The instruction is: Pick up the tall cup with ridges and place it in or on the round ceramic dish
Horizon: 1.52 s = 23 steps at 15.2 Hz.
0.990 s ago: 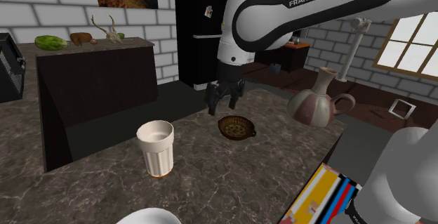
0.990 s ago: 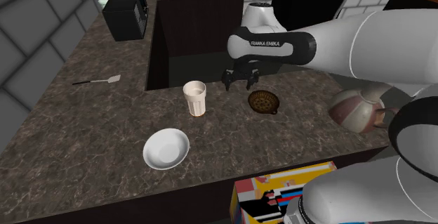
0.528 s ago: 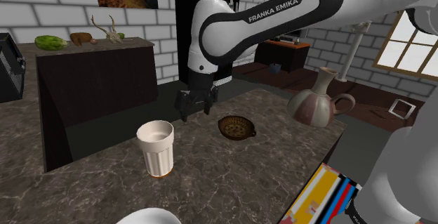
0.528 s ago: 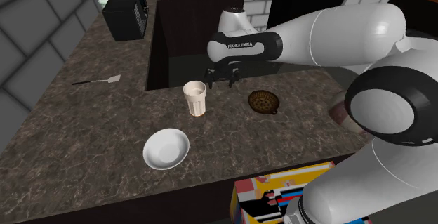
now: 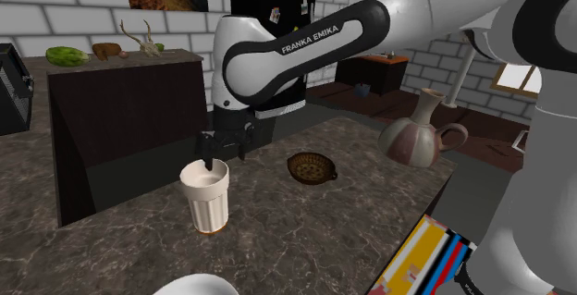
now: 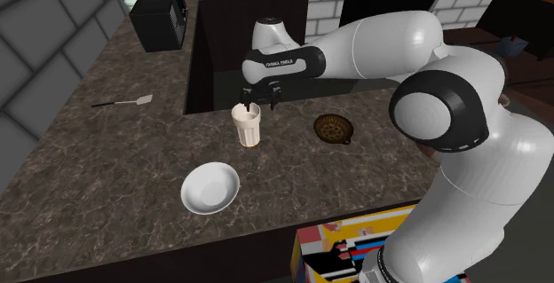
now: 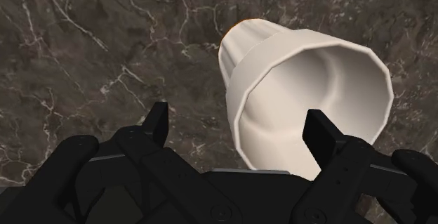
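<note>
The claw [image 5: 214, 159] hangs open just above the tall ridged cup [image 5: 206, 201], its fingers [image 7: 158, 121] apart and touching nothing; in the wrist view one finger stands over the mouth and the other outside the wall, so I judge it aims to pinch one side of the rim. The cup stands upright on the dark marbled surface [image 5: 305, 238]; its long axis is vertical, the wide mouth up, the narrower foot down.

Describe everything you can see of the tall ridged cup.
The tall ridged cup is cream-white, with vertical flutes and a wide mouth tapering to a narrower base edged in orange-brown. It is empty and stands upright on the dark marbled counter. The open gripper hovers at its rim, partly over the mouth, not clasping it.
</note>
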Tool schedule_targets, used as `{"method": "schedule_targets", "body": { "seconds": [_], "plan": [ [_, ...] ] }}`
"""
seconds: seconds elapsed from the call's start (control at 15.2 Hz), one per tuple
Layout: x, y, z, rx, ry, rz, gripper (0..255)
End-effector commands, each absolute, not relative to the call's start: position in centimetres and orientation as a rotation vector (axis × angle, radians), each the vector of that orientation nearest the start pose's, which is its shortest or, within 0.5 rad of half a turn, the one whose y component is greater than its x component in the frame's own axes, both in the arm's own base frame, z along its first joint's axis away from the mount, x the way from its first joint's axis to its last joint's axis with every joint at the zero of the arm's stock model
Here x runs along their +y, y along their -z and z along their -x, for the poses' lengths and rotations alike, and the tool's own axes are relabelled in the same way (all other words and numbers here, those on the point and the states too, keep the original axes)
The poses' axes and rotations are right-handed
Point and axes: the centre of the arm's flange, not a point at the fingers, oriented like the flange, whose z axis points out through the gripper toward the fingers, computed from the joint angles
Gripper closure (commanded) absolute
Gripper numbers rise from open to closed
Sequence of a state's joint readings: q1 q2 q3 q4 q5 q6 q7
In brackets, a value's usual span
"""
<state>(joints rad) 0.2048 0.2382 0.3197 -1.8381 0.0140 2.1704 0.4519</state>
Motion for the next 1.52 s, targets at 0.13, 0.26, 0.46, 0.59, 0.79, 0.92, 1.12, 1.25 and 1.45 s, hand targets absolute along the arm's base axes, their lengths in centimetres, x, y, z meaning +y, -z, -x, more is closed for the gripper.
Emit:
{"method": "schedule_targets", "body": {
  "seconds": [0.13, 0.26, 0.46, 0.59, 0.79, 0.92, 1.12, 1.25, 1.45],
  "plan": [
    [30.8, -39.6, -55.2, -0.08, 0.082, 3.014, 0],
    [31.0, -38.5, -55.2, -0.08, 0.082, 3.014, 0],
    [31.0, -38.2, -55.2, -0.08, 0.082, 3.014, 0],
    [31.0, -38.2, -55.2, -0.08, 0.082, 3.014, 0],
    [31.0, -38.2, -55.2, -0.08, 0.082, 3.014, 0],
    [31.0, -38.2, -55.2, -0.08, 0.082, 3.014, 255],
    [31.0, -38.2, -55.2, -0.08, 0.082, 3.014, 255],
    [31.0, -38.2, -55.2, -0.08, 0.082, 3.014, 255],
    [31.0, -38.2, -55.2, -0.08, 0.082, 3.014, 255]
  ]
}}
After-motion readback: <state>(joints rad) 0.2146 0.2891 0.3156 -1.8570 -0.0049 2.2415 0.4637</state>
